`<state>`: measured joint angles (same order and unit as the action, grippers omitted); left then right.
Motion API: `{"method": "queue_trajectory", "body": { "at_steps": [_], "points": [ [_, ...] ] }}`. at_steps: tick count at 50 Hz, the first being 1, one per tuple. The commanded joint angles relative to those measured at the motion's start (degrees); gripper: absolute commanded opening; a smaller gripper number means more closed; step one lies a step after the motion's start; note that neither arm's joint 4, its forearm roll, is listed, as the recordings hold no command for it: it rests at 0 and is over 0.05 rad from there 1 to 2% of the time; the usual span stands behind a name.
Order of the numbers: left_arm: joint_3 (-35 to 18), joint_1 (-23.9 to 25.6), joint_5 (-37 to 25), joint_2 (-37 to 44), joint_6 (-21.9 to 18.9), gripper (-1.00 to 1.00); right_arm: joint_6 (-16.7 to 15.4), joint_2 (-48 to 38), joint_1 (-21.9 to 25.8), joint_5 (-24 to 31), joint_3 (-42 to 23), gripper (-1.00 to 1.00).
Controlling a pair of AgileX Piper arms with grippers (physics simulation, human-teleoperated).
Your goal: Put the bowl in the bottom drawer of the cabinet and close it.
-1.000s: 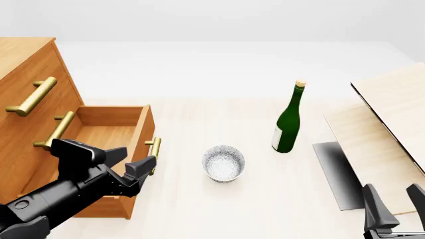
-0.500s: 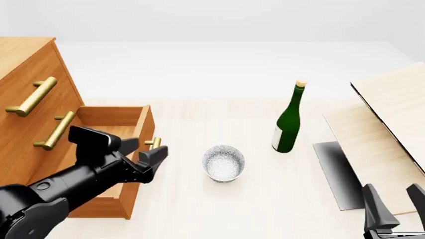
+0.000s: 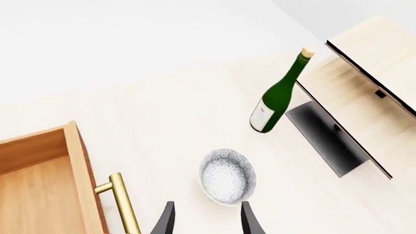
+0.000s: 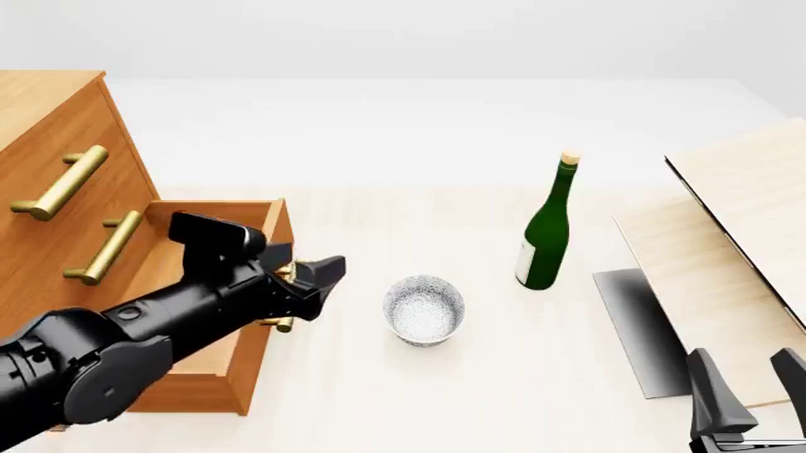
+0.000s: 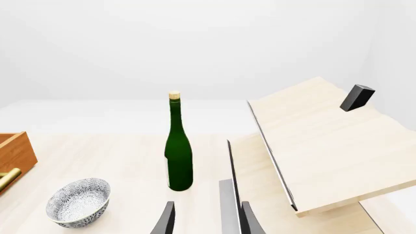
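The right gripper (image 4: 746,401) sits lowest in the front view, at the near right corner of the table (image 4: 377,396), its two dark fingers parted with nothing between them; the wrist view shows the same open, empty jaws. It is well apart from the bowl (image 4: 425,309), which stands upright on the bare tabletop near the middle.

The left gripper (image 4: 309,281) reaches in from the left, just in front of the open bottom drawer (image 4: 208,260), and points toward the bowl. The bowl lies just to its right, close but not touching. In the left wrist view the fingertips (image 3: 165,222) stand apart, holding nothing, with the speckled bowl (image 3: 227,176) just ahead of them and the drawer's brass handle (image 3: 123,204) off to one side.

The drawer is pulled out of the cabinet (image 4: 57,203), and what shows of its inside is bare wood. The two upper drawers are shut.

Farther back, to the right of the bowl, stands a green bottle (image 4: 548,226) with a cork and a pale label (image 3: 261,117); no writing on it can be read. Pale wooden boards (image 4: 743,226) with a grey panel occupy the right side.
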<state>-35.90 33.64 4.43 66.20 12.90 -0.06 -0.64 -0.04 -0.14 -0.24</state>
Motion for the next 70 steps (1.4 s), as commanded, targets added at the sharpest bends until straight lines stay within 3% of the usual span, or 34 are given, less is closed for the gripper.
{"method": "queue_trajectory", "body": {
  "at_steps": [1, 38, 70],
  "points": [
    [-3.3, 1.06, -0.33, 3.74, 1.04, 1.0, 0.01, 0.02, 0.01, 0.0, 0.0, 1.0],
    [-11.82, 0.03, 0.06, 16.53, 7.22, 1.0, 0.01, 0.01, 0.0, 0.0, 0.0, 1.0],
    [-13.89, -0.72, 2.76, 26.05, 10.4, 1.0, 0.0, 0.0, -0.01, 0.0, 0.0, 1.0]
  ]
}}
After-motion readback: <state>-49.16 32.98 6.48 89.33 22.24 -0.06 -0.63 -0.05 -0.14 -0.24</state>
